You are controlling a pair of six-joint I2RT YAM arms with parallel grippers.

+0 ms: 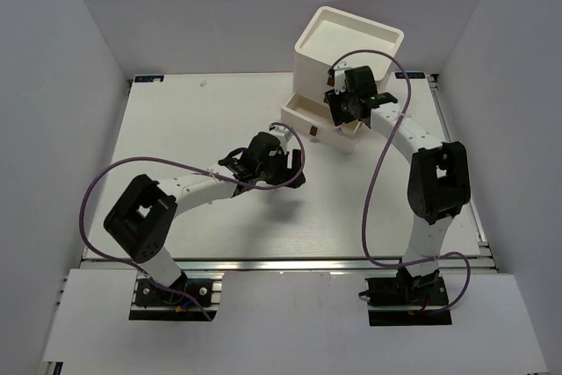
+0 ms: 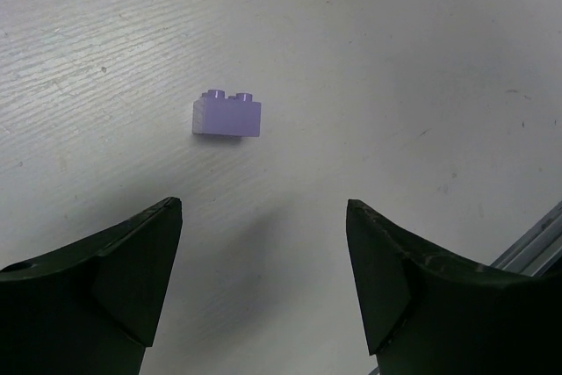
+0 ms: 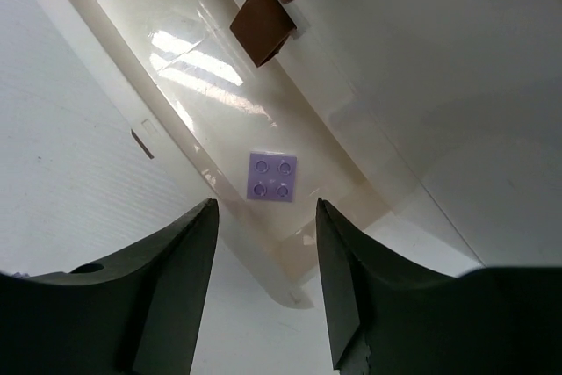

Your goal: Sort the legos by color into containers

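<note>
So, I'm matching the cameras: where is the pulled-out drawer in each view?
Top external: the pulled-out drawer sits right of centre, at the foot of the white unit.
Left wrist: not in it.
Right wrist: it runs diagonally through the middle, a purple brick inside.
Shared landmark: the white table, seen in all three.

Two pale purple legos can be counted: one lego (image 2: pixel 227 114) on the table (image 1: pixel 193 120), one lego (image 3: pixel 271 176) in the single open drawer (image 3: pixel 202 68), just right of centre. One white drawer unit (image 1: pixel 349 41). Two brown handles (image 3: pixel 262 22) show; further drawers may be hidden.
</note>
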